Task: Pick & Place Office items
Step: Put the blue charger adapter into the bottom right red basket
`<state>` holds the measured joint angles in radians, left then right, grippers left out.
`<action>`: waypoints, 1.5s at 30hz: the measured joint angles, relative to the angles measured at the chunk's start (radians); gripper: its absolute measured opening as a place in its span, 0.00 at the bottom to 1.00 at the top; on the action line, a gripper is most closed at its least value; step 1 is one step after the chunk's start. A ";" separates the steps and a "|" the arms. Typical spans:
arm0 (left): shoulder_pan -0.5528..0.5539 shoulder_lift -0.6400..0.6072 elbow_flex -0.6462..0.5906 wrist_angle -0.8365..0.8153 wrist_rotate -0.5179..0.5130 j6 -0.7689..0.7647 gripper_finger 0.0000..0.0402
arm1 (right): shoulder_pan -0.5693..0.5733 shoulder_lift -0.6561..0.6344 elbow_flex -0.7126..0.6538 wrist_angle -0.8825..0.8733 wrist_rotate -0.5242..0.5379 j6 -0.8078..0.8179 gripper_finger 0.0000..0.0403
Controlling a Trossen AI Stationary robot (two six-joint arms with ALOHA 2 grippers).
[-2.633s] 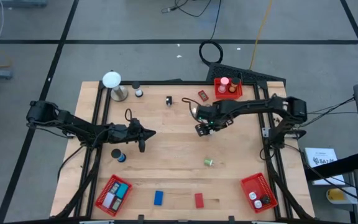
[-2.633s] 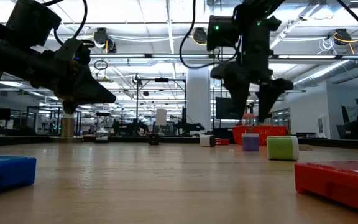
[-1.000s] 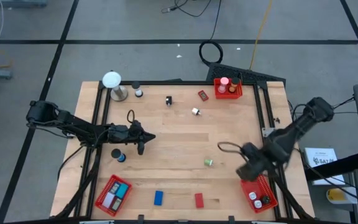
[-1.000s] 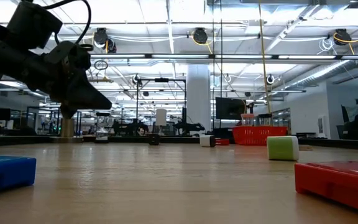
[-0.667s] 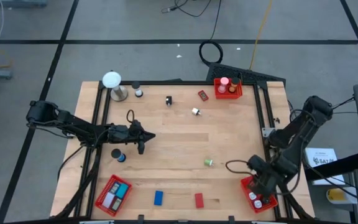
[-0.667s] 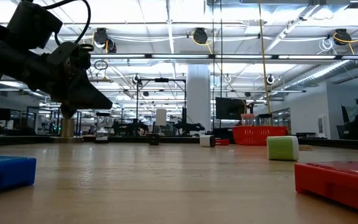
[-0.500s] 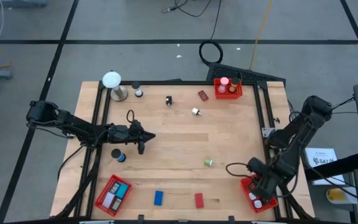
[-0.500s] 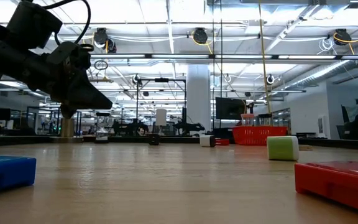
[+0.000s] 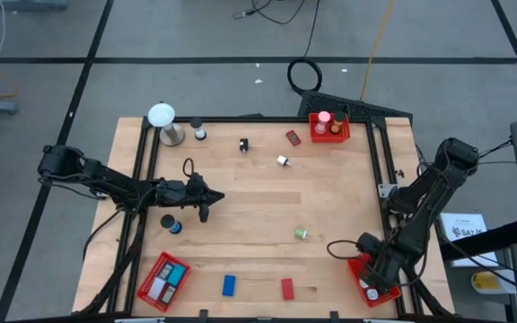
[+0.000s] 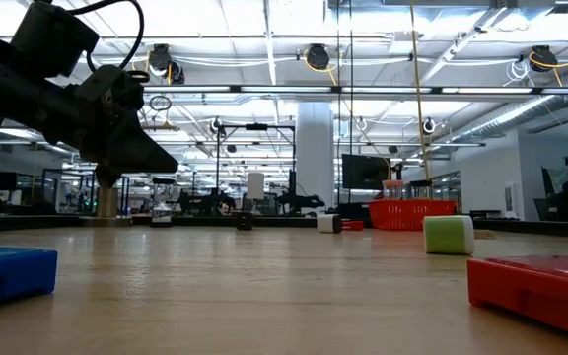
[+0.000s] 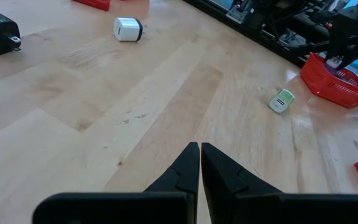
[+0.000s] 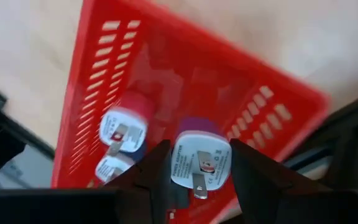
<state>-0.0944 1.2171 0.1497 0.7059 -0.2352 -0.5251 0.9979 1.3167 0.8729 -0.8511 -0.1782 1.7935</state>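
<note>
Purple-topped adapter sits pinched between the right gripper fingers, directly over the near-right basket, w/ two similar adapters already lying inside. To do the drop well: centre over the basket floor, not the rim, lower a bit, then let go. Left gripper clenched on nothing, hovering over the table's left-centre, well apart from the green piece.

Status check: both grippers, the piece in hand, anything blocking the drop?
Right gripper shut on white-and-purple plug adapter, over red basket. Left gripper shut, empty, above mid-table. Two adapters already in basket; drop path open.
</note>
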 joint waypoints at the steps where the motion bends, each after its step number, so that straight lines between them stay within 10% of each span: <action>1: 0.000 0.000 0.000 0.000 0.000 0.000 0.04 | 0.003 0.000 -0.009 0.021 -0.006 0.000 0.32; 45: 0.000 0.000 0.000 -0.008 0.001 0.015 0.04 | 0.007 0.002 -0.132 0.250 -0.065 -0.064 0.52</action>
<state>-0.0944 1.2168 0.1497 0.6979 -0.2339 -0.5102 1.0046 1.3190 0.7410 -0.6008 -0.2435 1.7298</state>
